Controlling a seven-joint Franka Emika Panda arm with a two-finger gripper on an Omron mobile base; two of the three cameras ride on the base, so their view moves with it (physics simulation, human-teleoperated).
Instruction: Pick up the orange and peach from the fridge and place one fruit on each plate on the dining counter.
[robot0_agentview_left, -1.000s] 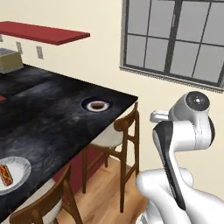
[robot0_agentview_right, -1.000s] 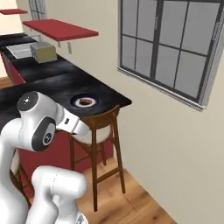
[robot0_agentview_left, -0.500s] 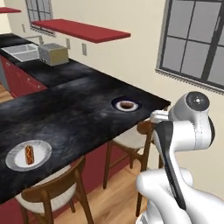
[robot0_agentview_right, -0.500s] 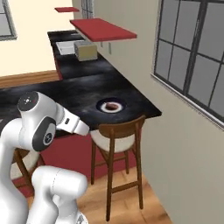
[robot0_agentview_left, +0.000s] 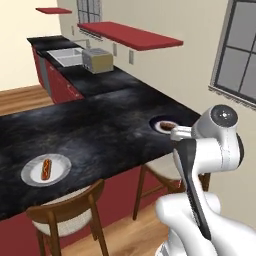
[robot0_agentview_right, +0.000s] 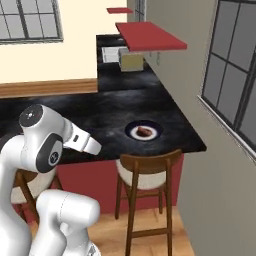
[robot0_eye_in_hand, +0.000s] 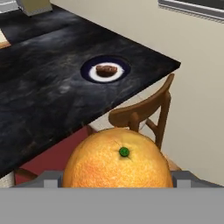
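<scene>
An orange (robot0_eye_in_hand: 118, 164) with a green stem dot sits between my gripper's (robot0_eye_in_hand: 117, 183) grey fingertips (robot0_eye_in_hand: 49, 180), and the gripper is shut on it. It hangs over a wooden stool (robot0_eye_in_hand: 144, 111) at the corner of the dining counter (robot0_eye_in_hand: 48, 100). On the black top ahead lies a dark-rimmed plate (robot0_eye_in_hand: 89, 65) (robot0_agentview_left: 156, 121) (robot0_agentview_right: 131, 131) with a brown morsel in its pale middle. A second, pale plate (robot0_agentview_left: 30, 175) carrying a sausage lies far to the left, near the front edge. The fridge is out of view.
Wooden stools (robot0_agentview_left: 70, 210) (robot0_agentview_right: 147, 172) stand tucked under the counter's front edge. A toaster (robot0_agentview_left: 97, 61) and a sink (robot0_agentview_left: 67, 55) are at the back, under a red shelf (robot0_agentview_left: 130, 35). A wall with a dark window (robot0_agentview_right: 232, 75) closes the right side.
The base has driven and turned, so the whole scene has shifted. The counter corner and the dark-rimmed plate now lie closer, in front of the arm. The arm's pose is unchanged.
</scene>
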